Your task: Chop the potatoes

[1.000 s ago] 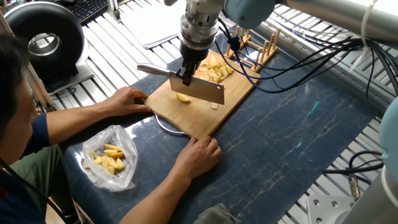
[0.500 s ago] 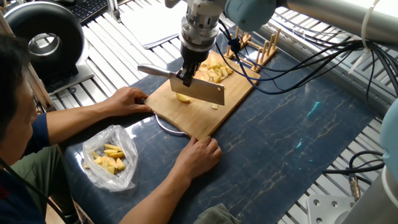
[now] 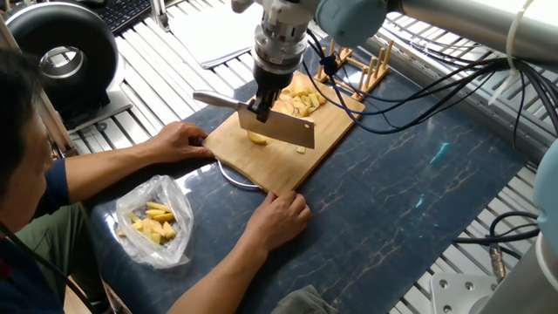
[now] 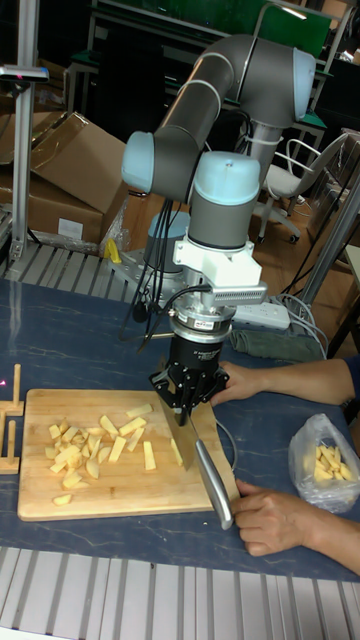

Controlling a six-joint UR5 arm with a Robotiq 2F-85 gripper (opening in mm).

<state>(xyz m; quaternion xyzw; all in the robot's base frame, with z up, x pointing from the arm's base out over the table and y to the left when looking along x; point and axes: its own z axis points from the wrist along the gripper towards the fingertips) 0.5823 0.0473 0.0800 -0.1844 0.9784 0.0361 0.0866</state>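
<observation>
Potatoes [image 3: 301, 101] on cutting board [image 3: 336, 131]: heap of pale cut chunks and sticks piled at board's far end, toward wooden rack [image 3: 370, 65]; in tall view spread over board's left and middle part [image 4: 95, 445]. One larger piece [image 3: 256, 137] apart from heap, at board's near side, directly under cleaver [image 3: 283, 129]; one small scrap [image 3: 301, 149] by board's right edge. Gripper [image 3: 263, 103] above board's near half, jaws clamped on cleaver's spine near handle, blade edge down, touching or just above larger piece; contact not resolvable. Handle sticking out past board's near edge in tall view [image 4: 215, 490]. Person's two hands pressing board: one [image 3: 181, 139] at near-left corner, other [image 3: 281, 216] at near edge. Plastic bag [image 3: 155, 220] of yellow pieces well off board, beside person, untouched. Metal ring [image 3: 228, 174] partly under board's near edge. Progress estimate: well advanced, most stock already reduced to small pieces; remaining, judged from layout, larger piece under blade and possibly some thicker chunks in heap. Next stroke likely straight down through that piece.
</observation>
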